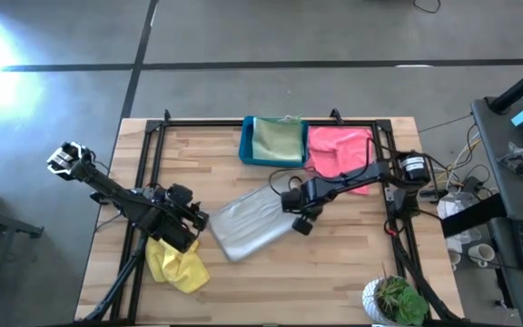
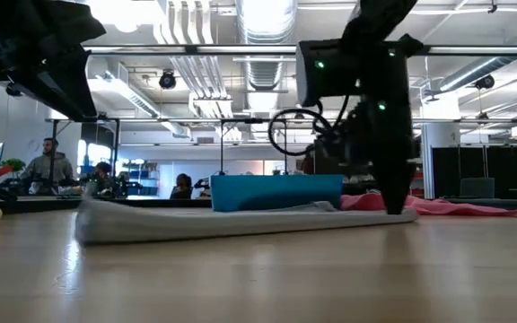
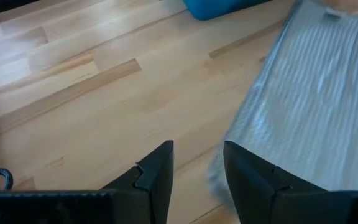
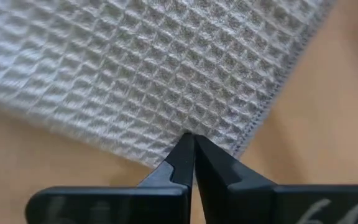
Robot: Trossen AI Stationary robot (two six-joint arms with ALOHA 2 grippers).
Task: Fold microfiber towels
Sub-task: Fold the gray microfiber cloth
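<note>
A light grey towel (image 1: 252,225) lies folded flat on the wooden table's middle, also seen in the low view (image 2: 240,220). My right gripper (image 4: 192,144) points straight down, shut, at the towel's right end (image 1: 296,218). My left gripper (image 3: 197,163) hovers open over bare wood beside the towel's left end (image 1: 195,222) and touches nothing. A yellow towel (image 1: 178,263) lies crumpled at the near left. A pink towel (image 1: 339,150) lies spread at the far right. A sage green towel (image 1: 278,138) lies in the blue bin (image 1: 246,143). My right gripper comes from above, pointing down, and sets its shut fingertips (image 4: 185,155) on the grey towel's top layer, just inside the stitched hem (image 4: 253,124) at its right end. The towel lies flat on the table under them (image 2: 393,212).
A potted plant (image 1: 396,300) stands at the near right corner. A black frame (image 1: 152,173) runs along the table's left, far and right sides. Bare wood lies in front of the grey towel (image 1: 316,272). People sit in the room beyond (image 2: 50,166).
</note>
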